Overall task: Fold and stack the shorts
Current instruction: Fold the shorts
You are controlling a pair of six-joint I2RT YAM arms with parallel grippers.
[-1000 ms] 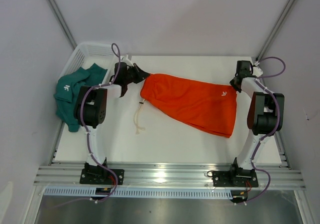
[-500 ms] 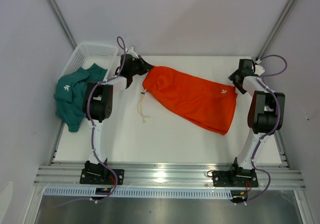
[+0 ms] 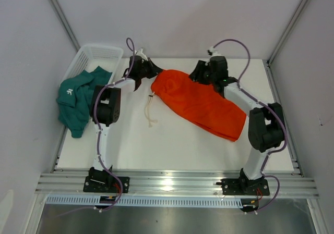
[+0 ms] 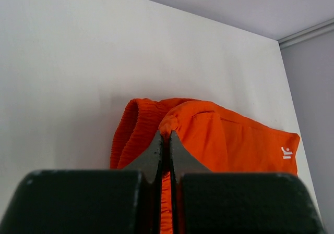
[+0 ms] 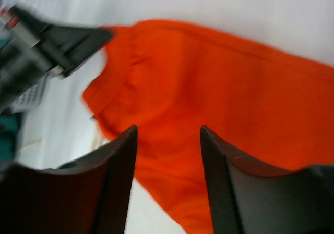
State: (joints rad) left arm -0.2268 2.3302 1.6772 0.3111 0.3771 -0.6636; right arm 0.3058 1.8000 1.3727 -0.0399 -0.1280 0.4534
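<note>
Top view: bright orange soft fabric shorts (image 3: 201, 103) lie flat on the white tabletop (image 3: 156, 145), running diagonally from far centre-left down toward the right side. A white drawstring (image 3: 151, 111) trails from the waistband end onto the tabletop.

Left arm (image 3: 107, 106): reaches to the far-left end of the orange shorts. Left jaws are clenched on a pinch of the elastic waistband; the left wrist view shows orange fabric (image 4: 219, 135) squeezed between the closed tips, with a small white logo (image 4: 286, 151) at the far corner of the garment.

Right arm (image 3: 263, 127): stretched across to the far edge, over the middle of the orange shorts. Right jaws are released, tips apart and gripping nothing. Wrist view is blurred; orange cloth (image 5: 209, 88) is visible below the gap. Contact with the fabric: cannot tell.

Dark teal green shorts (image 3: 78, 96): crumpled, draped over the near rim of the white plastic mesh basket (image 3: 99, 51) at far left, well apart from the orange pair.
</note>
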